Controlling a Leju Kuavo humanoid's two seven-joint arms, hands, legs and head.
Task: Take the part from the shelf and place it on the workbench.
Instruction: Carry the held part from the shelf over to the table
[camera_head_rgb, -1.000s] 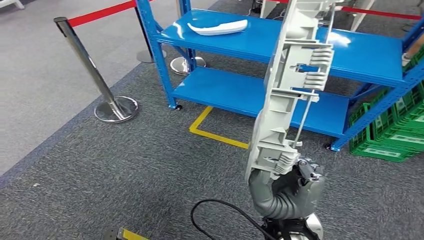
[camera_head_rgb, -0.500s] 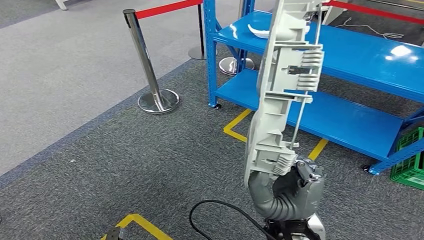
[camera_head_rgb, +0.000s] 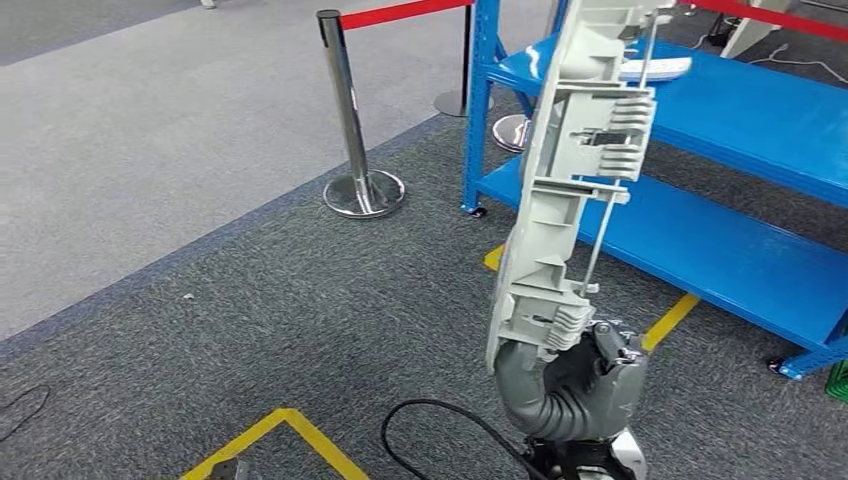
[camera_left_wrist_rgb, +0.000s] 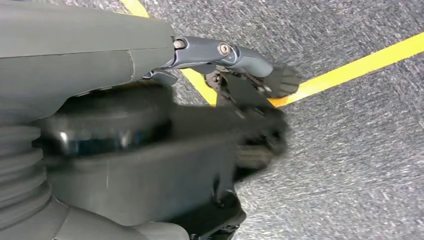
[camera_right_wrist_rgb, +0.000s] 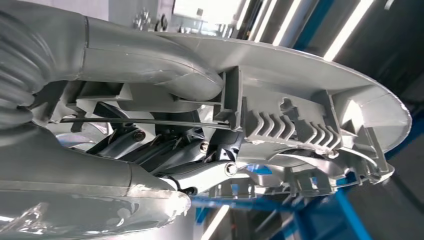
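The long, ribbed light-grey plastic part (camera_head_rgb: 575, 170) is held upright at its lower end by the right hand (camera_head_rgb: 585, 375), clamped around it above the dark grey carpet (camera_head_rgb: 300, 300) before the blue metal shelf (camera_head_rgb: 740, 100), while the left hand is empty.

Nothing readable here that I can spot, no text, labels, brand marks or numbers anywhere. The grey part (camera_head_rgb: 565, 190) held upright in the right hand (camera_head_rgb: 590, 385) is bare ribbed plastic with no printing. The blue shelf (camera_head_rgb: 740, 170) beyond it carries no tag, and the yellow floor tape (camera_head_rgb: 300, 435) to the hand's left is plain line, no lettering.
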